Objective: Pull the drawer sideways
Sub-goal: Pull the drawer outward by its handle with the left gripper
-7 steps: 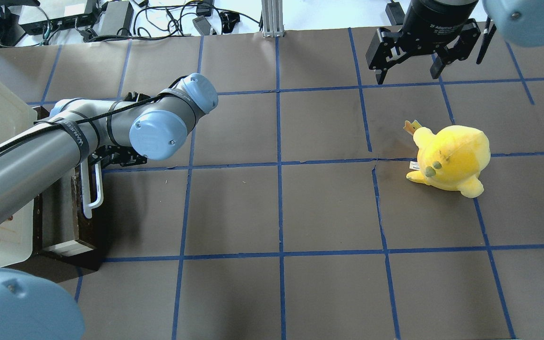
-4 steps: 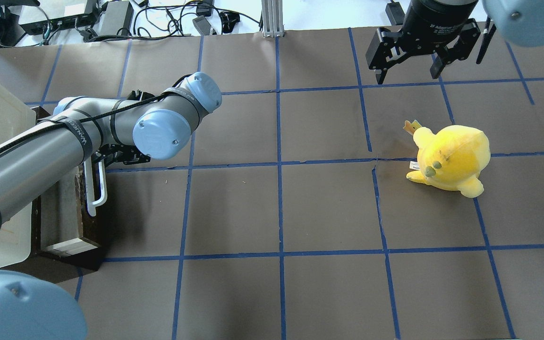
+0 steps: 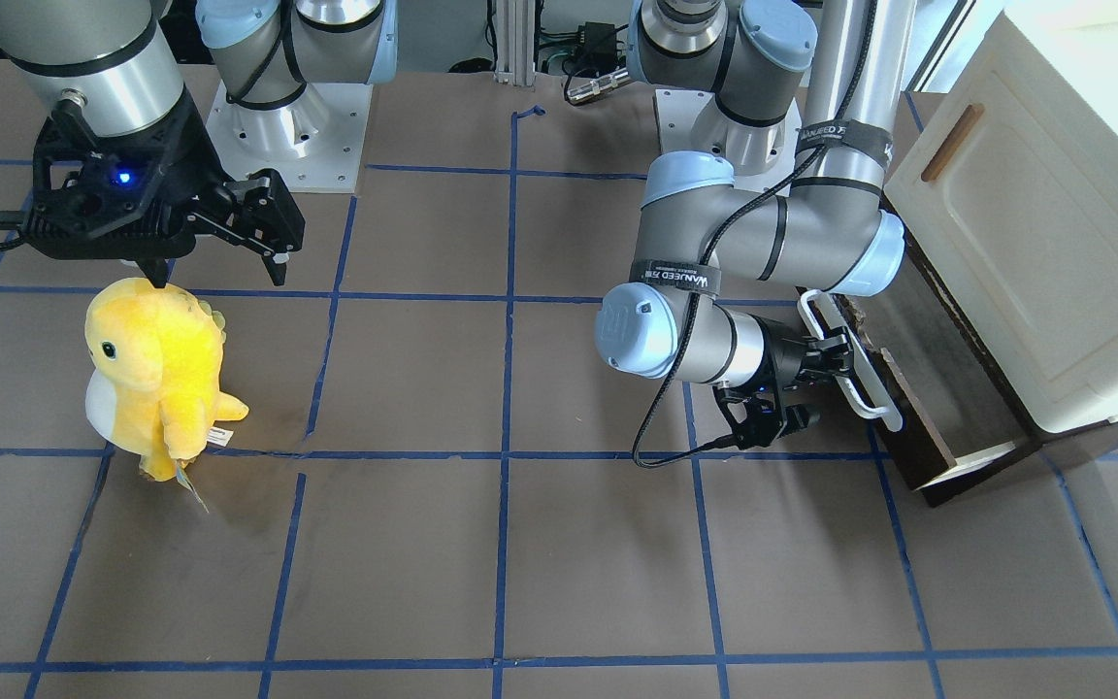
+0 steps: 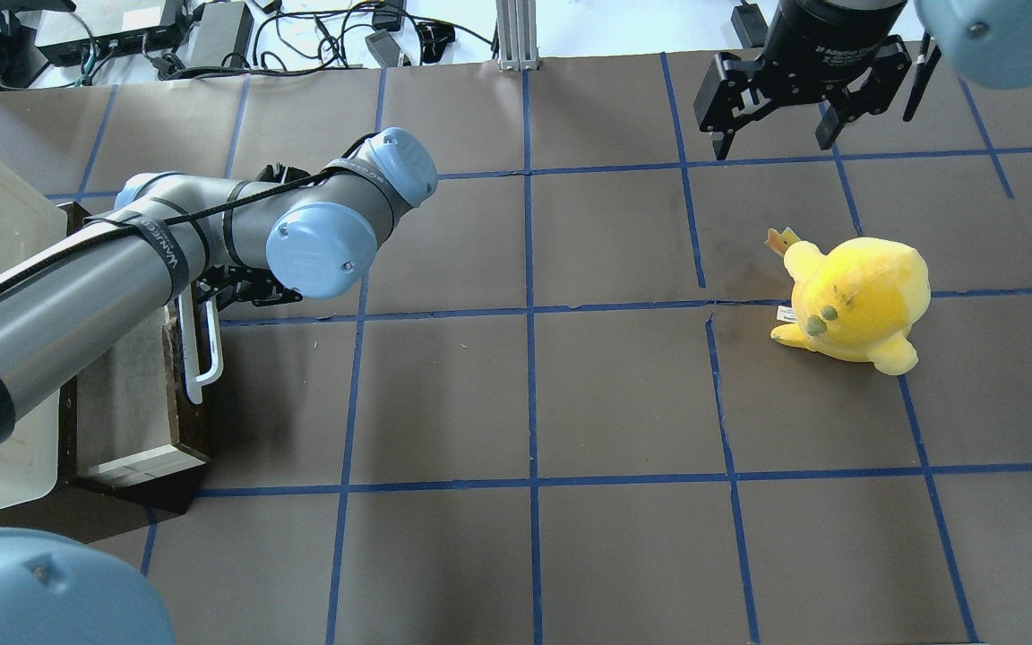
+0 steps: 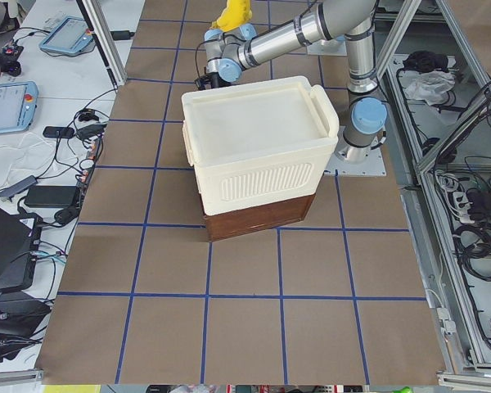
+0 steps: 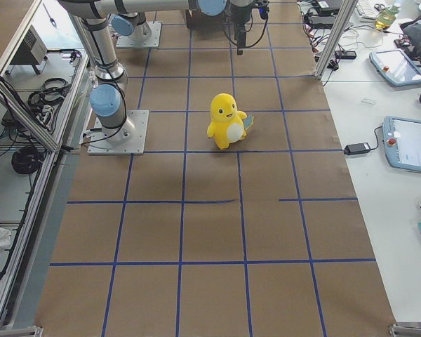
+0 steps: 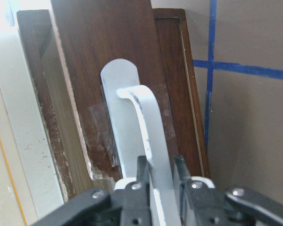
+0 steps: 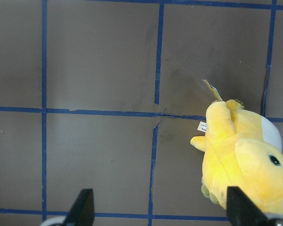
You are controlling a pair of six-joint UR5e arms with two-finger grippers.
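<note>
- The drawer (image 4: 131, 403), with its dark brown front, white bar handle (image 4: 209, 358) and pale wood inside, sat at the worktop's (image 4: 623, 394) left edge.
- I saw my left gripper (image 7: 159, 174) clenched on that bar handle.
- A second earlier the drawer stood less far out.
- My right gripper (image 4: 773, 143) hung released.

a brown-papered table (image 4: 623, 394), ruled into squares by blue tape (image 4: 444, 313), carries a yellow plush toy (image 4: 856, 300) standing on the robot's right side, a cream cabinet (image 5: 258, 155) on a dark wooden base at the left end, and white arm mounting plates (image 3: 336, 146) along the robot's edge.
</note>
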